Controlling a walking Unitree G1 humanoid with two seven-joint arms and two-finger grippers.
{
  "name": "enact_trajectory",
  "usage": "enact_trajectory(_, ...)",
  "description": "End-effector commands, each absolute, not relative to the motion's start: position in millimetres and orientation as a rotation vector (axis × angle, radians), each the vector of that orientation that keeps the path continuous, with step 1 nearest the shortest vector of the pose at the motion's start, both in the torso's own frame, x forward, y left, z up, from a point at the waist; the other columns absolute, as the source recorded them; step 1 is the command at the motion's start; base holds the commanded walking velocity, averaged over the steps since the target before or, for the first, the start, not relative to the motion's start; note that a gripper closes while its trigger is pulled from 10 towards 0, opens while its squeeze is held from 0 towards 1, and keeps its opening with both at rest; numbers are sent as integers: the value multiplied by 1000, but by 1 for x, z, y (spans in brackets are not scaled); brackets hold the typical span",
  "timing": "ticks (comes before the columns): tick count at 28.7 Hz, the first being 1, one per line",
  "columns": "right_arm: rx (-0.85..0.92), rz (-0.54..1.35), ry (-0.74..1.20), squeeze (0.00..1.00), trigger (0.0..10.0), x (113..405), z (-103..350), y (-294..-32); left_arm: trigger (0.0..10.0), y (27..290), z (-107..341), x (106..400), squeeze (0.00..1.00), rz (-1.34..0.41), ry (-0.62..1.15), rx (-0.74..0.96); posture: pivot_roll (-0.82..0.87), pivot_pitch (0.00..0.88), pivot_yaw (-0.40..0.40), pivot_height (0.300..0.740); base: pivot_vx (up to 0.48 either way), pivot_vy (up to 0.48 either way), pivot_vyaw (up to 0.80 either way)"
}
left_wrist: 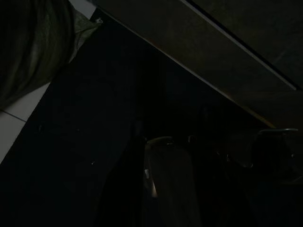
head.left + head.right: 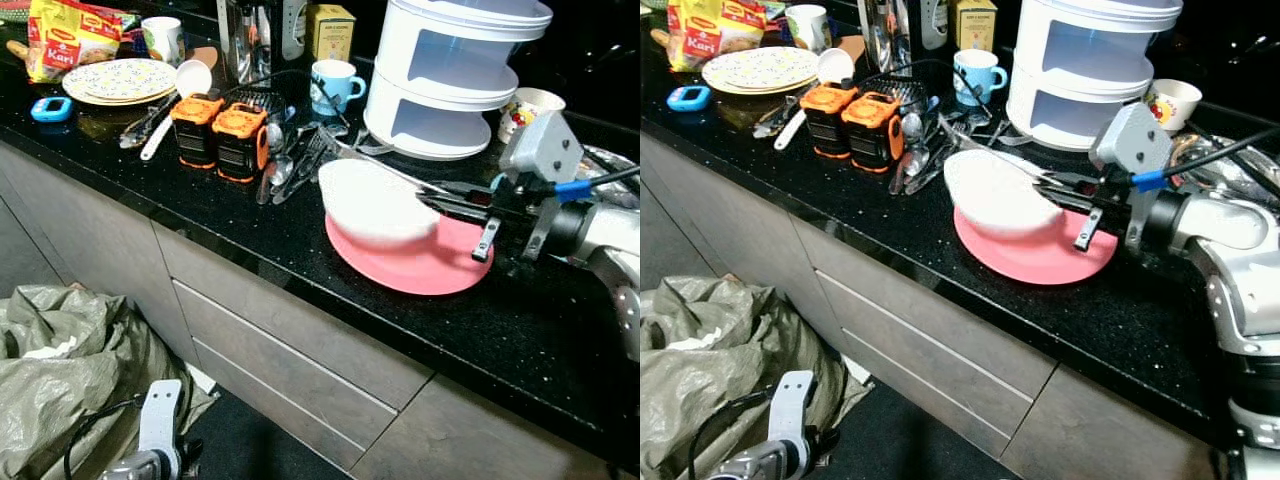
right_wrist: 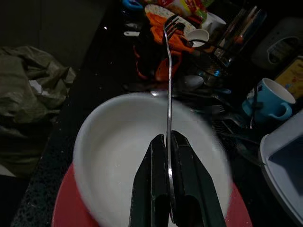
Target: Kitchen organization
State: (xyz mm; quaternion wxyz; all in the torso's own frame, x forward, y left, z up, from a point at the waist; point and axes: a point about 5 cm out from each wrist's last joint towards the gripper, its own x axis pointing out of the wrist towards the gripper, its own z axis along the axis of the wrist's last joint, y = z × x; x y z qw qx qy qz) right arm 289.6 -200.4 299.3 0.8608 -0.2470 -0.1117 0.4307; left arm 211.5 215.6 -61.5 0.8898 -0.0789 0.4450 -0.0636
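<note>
Now the right gripper (image 3: 168,163) pinches a fork (image 3: 168,94) above the white bowl (image 2: 375,205); a weak grip may drop it.

Black speckled glossy countertop (image 2: 250,235) runs from far left to near right over grey-brown drawer fronts (image 2: 300,365), dark floor (image 2: 910,445) below with a crumpled grey-green plastic bag (image 2: 60,370) at near left, lighting dim.

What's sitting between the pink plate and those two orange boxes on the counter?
A heap of loose cutlery, spoons and forks, lies between the pink plate and the orange boxes, seen in the head views.
</note>
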Motion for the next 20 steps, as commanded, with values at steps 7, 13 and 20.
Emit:
enact_trajectory(7, -503, 875, -208, 0, 0, 291, 294, -203, 10000, 217, -65, 206, 0, -129, 944, -171, 32, 93, -8, 740, 0, 0, 0)
enact_trajectory(13, -292, 905, -361, 0, 0, 293, 305, -182, 10000, 217, -64, 206, 0, -129, 936, -179, 25, 100, -5, 740, 0, 0, 0)
enact_trajectory(20, 117, 859, -474, 0, 0, 308, 304, -145, 10000, 216, -64, 207, 0, -130, 924, -189, 32, 97, -8, 740, 0, 0, 0)
